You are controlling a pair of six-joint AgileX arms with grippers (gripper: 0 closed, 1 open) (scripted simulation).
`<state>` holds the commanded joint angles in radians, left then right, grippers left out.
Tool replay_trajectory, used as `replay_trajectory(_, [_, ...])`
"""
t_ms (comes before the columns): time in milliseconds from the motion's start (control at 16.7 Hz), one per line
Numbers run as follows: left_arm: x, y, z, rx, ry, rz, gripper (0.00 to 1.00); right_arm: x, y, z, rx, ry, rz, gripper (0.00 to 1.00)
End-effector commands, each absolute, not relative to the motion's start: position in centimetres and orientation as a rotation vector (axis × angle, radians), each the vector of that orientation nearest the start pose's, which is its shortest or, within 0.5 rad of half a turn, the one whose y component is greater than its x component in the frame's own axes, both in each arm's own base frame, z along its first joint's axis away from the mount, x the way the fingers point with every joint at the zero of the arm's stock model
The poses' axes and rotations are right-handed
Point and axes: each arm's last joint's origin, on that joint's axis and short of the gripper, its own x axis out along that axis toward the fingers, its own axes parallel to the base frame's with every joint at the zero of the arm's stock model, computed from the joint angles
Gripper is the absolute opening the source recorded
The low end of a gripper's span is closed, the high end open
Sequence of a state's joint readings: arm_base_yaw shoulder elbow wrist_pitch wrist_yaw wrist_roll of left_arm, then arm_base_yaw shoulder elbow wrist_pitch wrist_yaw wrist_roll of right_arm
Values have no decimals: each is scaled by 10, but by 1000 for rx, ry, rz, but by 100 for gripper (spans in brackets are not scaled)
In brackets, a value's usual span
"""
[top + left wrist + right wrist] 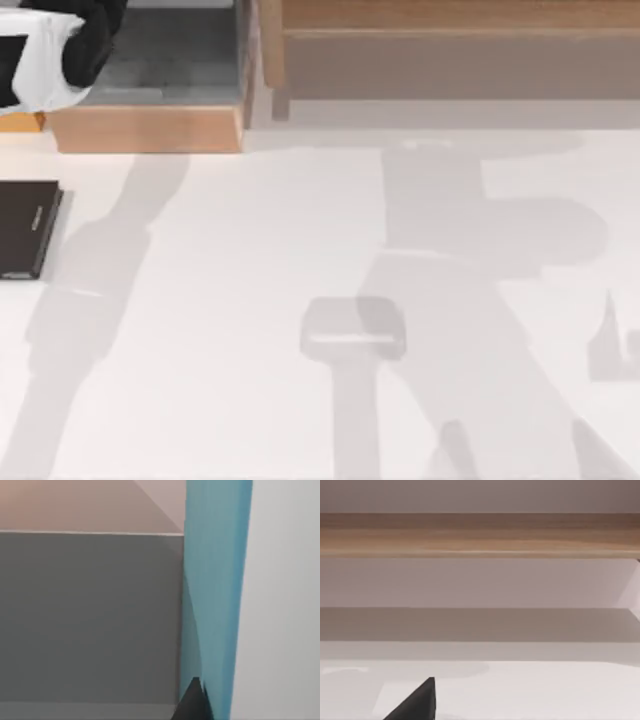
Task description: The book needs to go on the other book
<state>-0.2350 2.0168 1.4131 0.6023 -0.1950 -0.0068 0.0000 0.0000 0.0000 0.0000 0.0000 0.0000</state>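
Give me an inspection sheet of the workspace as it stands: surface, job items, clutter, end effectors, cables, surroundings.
Surface: white table, crossed by grey arm shadows.
Job's things: dark brown-black book lies flat at the table's left edge, nothing on top of it. Teal book shows close up in the left wrist view, right against a dark finger; stacking not yet done.
Clutter: nothing seen.
End effectors: left one is at the teal book; one dark finger of the right one shows over bare table.
Cables: nothing seen.
Surroundings: wooden shelving along the far side; a wooden-edged step at far left.
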Motion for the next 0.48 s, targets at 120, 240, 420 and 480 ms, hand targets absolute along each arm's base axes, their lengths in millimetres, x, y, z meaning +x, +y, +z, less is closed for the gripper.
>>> replay_trajectory(120, [463,-99,248,-21,5,-17,10,106,-1,160,0,0,0,100])
replay_trajectory(240, [463,-99,248,-21,5,-17,0,106,-1,160,0,0,0,100])
replay_trajectory(420, [463,-99,248,-21,5,-17,0,106,-1,160,0,0,0,100])
replay_trajectory(480, [463,-99,248,-21,5,-17,0,106,-1,160,0,0,0,100])
